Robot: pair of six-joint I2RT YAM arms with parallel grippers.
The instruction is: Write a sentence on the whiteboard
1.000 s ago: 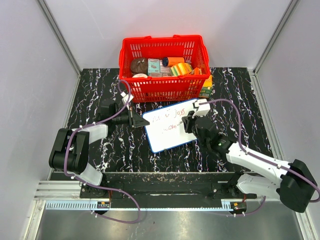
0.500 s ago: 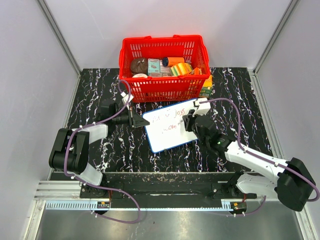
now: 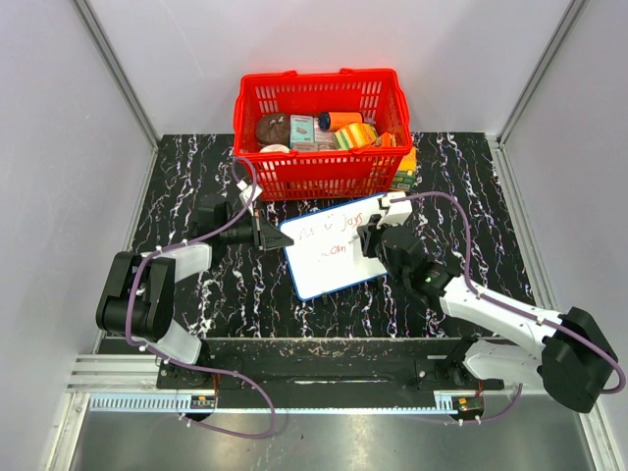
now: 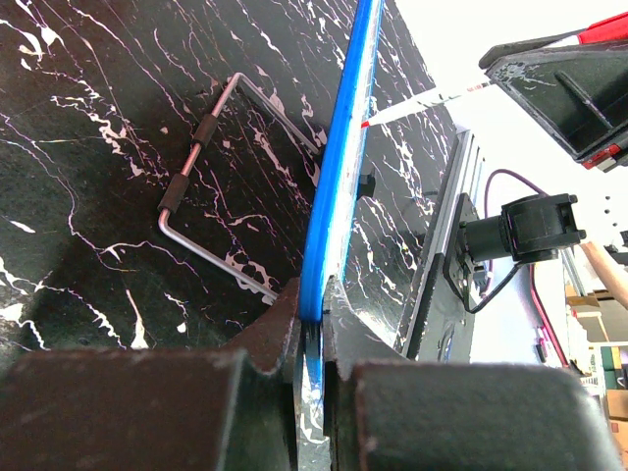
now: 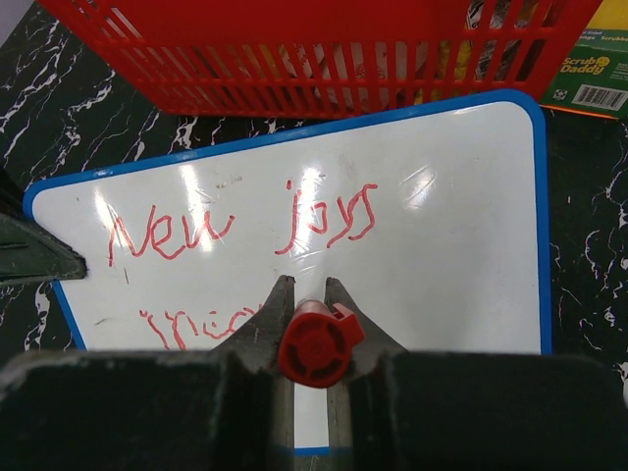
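1. The whiteboard point(image 3: 334, 258) lies on the desk point(image 3: 196, 186) just at 6 o'clock of the red basket point(image 3: 314, 142). In the top view its long axis runs from about 8 o'clock to 2 o'clock.
2. The sentence point(image 5: 235, 231) reads "New joys" on its first line. A second line is begun below it, and its end is hidden behind the right jaws.
3. The marker point(image 5: 316, 343) is gripped in the closed right jaws, red cap end toward the camera and tip down at the board. In the right wrist view the started word lies at about 9 o'clock of the marker. Bare white board stretches away toward 3 o'clock, so I judge that your next strokes run that way, along the long axis.
4. The left jaws are shut on the blue rim at the board's 9 o'clock end, pinning it. The right arm alone reaches the writing area.
5. Only the left wrist view shows the board edge-on. There the marker tip meets the board's line at about 1 o'clock, and a wire stand point(image 4: 211, 196) sits under the board. From it you cannot read any writing.
6. The right wrist view shows the letters but hides the tip behind the marker body, so it cannot tell you whether the tip touches. It also shows a green box point(image 5: 589, 69) at 1 o'clock beside the basket.
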